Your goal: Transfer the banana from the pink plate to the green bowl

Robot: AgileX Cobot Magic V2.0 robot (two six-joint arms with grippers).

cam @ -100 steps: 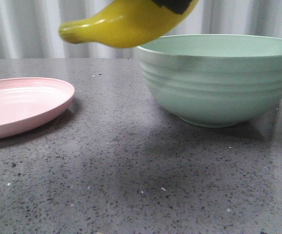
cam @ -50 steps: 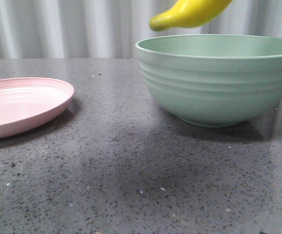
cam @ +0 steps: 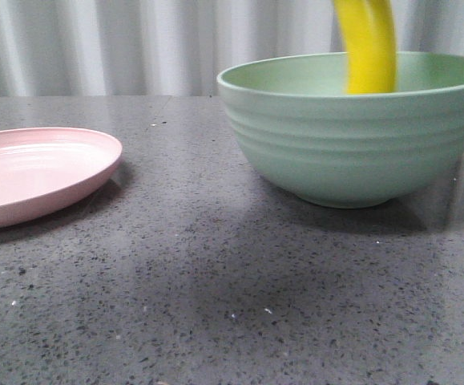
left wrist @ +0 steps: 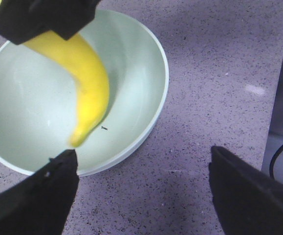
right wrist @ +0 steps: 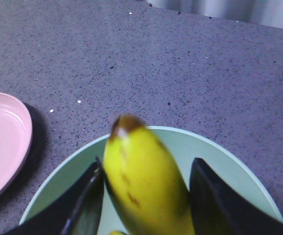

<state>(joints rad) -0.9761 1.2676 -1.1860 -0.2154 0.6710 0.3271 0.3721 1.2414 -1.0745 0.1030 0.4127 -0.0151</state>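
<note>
The yellow banana (cam: 368, 48) hangs nearly upright, its lower end inside the pale green bowl (cam: 352, 144) at the right of the table. My right gripper (right wrist: 147, 164) is shut on the banana (right wrist: 141, 186) above the bowl (right wrist: 219, 161); the dark tip points away from the wrist. The left wrist view shows that gripper (left wrist: 43, 17) holding the banana (left wrist: 90, 83) by its upper end over the bowl (left wrist: 136, 63). My left gripper (left wrist: 141, 152) is open and empty above the table beside the bowl's rim. The pink plate (cam: 31, 172) lies empty at the left; it also shows in the right wrist view (right wrist: 2, 137).
The table is dark speckled stone (cam: 215, 289). A pale pleated curtain (cam: 135, 48) hangs behind it. In the left wrist view the table's edge (left wrist: 280, 73) runs well away from the bowl, with a black cable (left wrist: 278, 152) beyond it.
The banana has moved right, from between the plate and bowl to over the bowl. It has swung from nearly level to nearly upright and dropped below the rim.
</note>
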